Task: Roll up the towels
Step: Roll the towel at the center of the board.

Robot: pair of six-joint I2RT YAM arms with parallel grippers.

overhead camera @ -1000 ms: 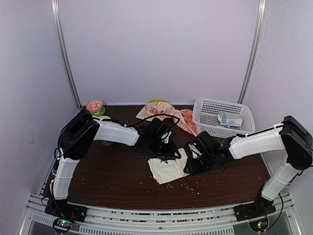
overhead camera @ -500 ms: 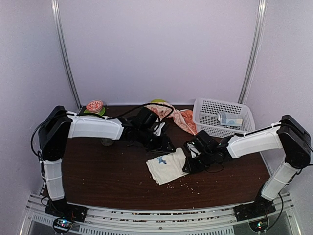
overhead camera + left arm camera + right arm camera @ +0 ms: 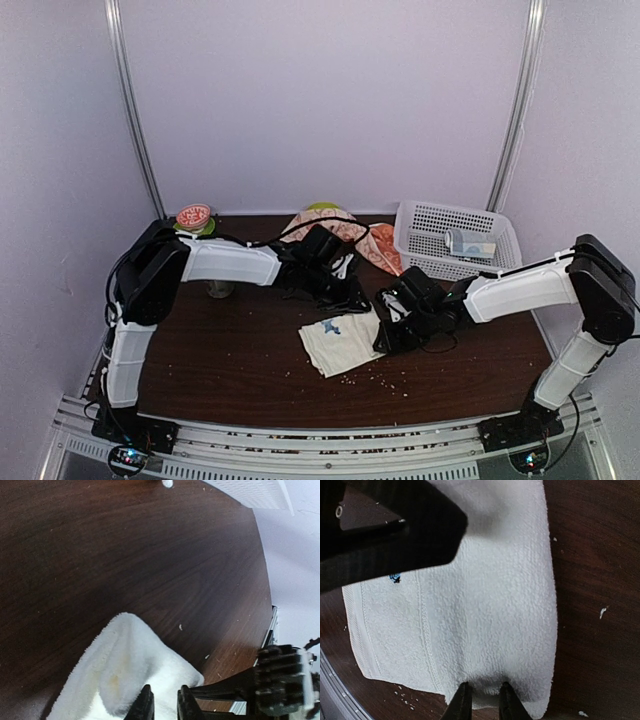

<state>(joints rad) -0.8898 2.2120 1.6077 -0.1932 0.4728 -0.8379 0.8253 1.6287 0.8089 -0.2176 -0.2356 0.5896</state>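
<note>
The cream-white towel (image 3: 338,343) lies on the brown table with a small blue mark near its far edge. My left gripper (image 3: 352,301) is at its far right corner. In the left wrist view the white towel (image 3: 120,672) rises in a soft ridge, and my left gripper (image 3: 164,706) is closing on it. My right gripper (image 3: 386,337) is shut on the towel's right edge; the cloth (image 3: 470,605) puckers between the jaws of that gripper (image 3: 483,700). The peach printed towel (image 3: 381,245) lies crumpled at the back, partly behind my left arm.
A white mesh basket (image 3: 430,222) at the back right holds a pale packet (image 3: 470,243). A red-patterned bowl (image 3: 194,215) sits at the back left, and something green (image 3: 322,207) shows behind the peach towel. Crumbs dot the table near the front.
My left arm drew back to the left, then came forward again to the white towel's far corner, and its jaws narrowed. The right arm stayed put.
</note>
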